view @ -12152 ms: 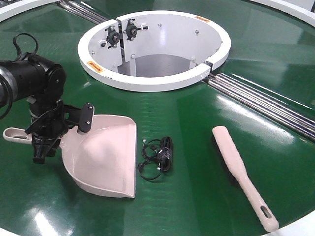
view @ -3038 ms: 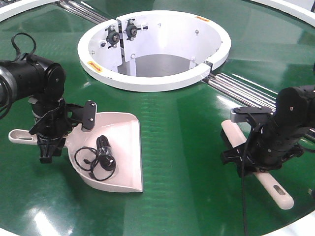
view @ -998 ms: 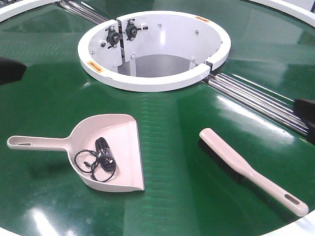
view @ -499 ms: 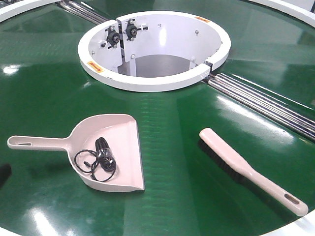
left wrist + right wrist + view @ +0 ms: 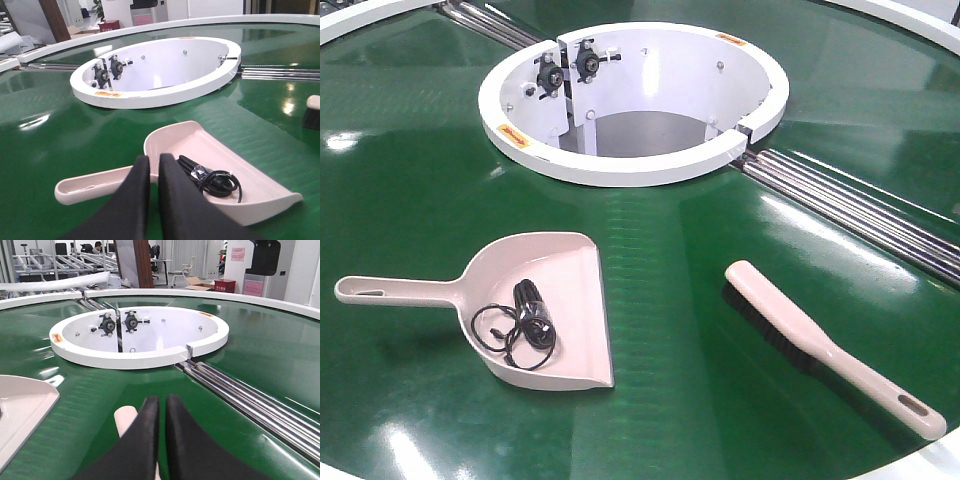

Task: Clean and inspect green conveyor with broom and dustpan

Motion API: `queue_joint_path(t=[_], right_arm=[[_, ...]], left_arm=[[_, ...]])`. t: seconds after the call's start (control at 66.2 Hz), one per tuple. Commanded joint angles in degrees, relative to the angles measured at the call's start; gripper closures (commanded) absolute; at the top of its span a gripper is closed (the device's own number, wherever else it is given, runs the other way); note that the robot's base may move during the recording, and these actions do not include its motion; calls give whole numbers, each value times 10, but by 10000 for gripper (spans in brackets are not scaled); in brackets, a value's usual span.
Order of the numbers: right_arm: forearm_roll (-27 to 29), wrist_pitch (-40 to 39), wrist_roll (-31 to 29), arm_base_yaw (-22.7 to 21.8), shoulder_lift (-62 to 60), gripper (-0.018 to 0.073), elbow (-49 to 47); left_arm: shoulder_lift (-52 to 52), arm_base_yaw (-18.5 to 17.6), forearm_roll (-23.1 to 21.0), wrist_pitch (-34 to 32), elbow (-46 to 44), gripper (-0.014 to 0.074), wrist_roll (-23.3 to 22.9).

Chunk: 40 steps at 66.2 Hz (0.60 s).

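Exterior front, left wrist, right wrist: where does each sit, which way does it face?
Exterior front: high, looking down on the glossy green conveyor belt; no arm visible.
Left wrist: low behind the shut left gripper, facing the pale pink-beige plastic dustpan.
Right wrist: low behind the shut right gripper, facing the pale pink-beige brush.
All share the white-rimmed round opening.

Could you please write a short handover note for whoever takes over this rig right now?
Left tool: shut, holding nothing, raised back from the dustpan.
Right tool: shut, holding nothing, raised back from the broom.
Dustpan lies flat on the green conveyor, handle pointing left, lip toward the broom.
A black cable bundle sits inside the dustpan, so the sweeping looks done.
Broom lies free on the belt to the right, bristles facing the dustpan, handle toward the belt's edge.
No other debris shows on the belt.
Left: probably emptying the dustpan and checking the belt areas out of view.
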Motion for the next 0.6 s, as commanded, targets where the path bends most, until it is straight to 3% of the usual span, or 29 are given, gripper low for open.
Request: queue_joint_path(t=[0.0,0.589], right_arm=[[1,-48,-4,-5,5,568,-15],[1,-46,-4,-5,5,568,-15]], left_arm=[[2,0,-8,-57,-22,604,-5],[2,0,-8,-62,-21,603,-5]])
